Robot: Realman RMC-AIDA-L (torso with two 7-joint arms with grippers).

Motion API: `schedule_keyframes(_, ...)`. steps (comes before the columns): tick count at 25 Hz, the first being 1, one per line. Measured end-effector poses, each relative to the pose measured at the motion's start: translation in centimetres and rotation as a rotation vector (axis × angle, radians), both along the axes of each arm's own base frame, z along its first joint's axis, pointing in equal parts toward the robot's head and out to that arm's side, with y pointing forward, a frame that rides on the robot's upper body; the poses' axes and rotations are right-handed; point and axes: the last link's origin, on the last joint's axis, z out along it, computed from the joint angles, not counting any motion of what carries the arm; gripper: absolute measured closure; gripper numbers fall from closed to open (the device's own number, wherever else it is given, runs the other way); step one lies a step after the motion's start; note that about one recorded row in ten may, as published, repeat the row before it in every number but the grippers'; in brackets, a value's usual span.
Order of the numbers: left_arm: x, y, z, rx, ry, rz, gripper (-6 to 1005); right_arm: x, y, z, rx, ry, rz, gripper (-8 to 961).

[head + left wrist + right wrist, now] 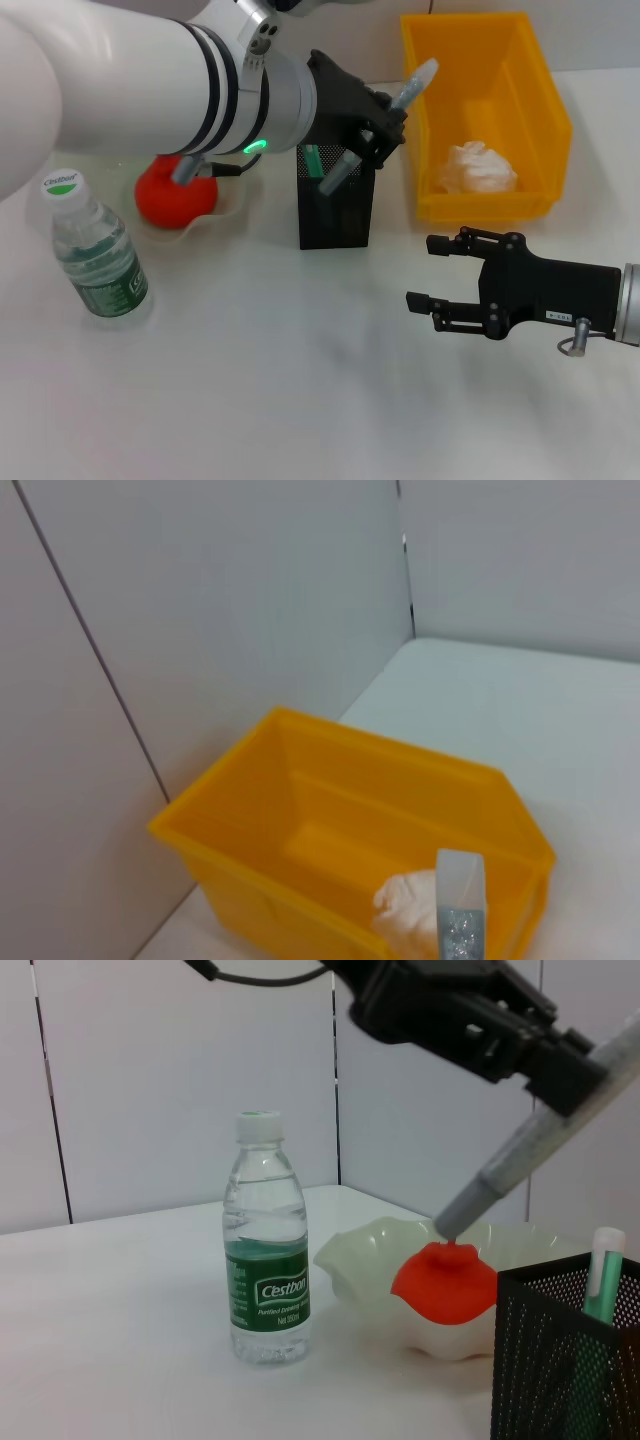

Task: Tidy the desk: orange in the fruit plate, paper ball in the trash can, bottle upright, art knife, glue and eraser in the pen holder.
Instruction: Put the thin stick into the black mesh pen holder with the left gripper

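1. Bottle (95, 250) first, far left and near me: it stands upright with its cap on, so I judge that item done and will keep my arms off it.
2. Just right of it and farther back, the orange (175, 197) sits inside the fruit plate (232, 205); nothing left to do there either.
3. At centre, my left gripper (365, 125) is clamped on a long grey pen-shaped tool (400, 100), probably the art knife, held on a slant with its lower end still higher than the rim of the pen holder (335, 215). A green-and-white stick (603, 1280) already stands inside.
4. To do this well I should bring the tool more upright, centre its tip inside the mesh rim, lower until it is well inside, and only then release, or it may tip out or knock the holder over.
5. Right of the holder, the paper ball (478, 168) lies in the trash can (540, 110).
6. Nearest on the right, my right gripper (425, 272) hovers above bare table, fingers spread wide, holding nothing.
7. Eraser: I cannot see it.
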Motion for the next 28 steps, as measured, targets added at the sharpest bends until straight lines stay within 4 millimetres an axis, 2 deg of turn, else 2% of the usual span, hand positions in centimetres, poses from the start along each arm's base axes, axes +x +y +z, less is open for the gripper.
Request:
schedule_keyframes(8, -0.2, 1.7, 0.1, 0.007, -0.079, -0.016, 870, 0.0, 0.0, 0.0, 0.001, -0.001, -0.001, 188)
schedule_keyframes(28, -1.9, 3.9, -0.7, 0.057, -0.19, -0.051, 870, 0.2, 0.0, 0.2, 0.009, 0.005, -0.016, 188)
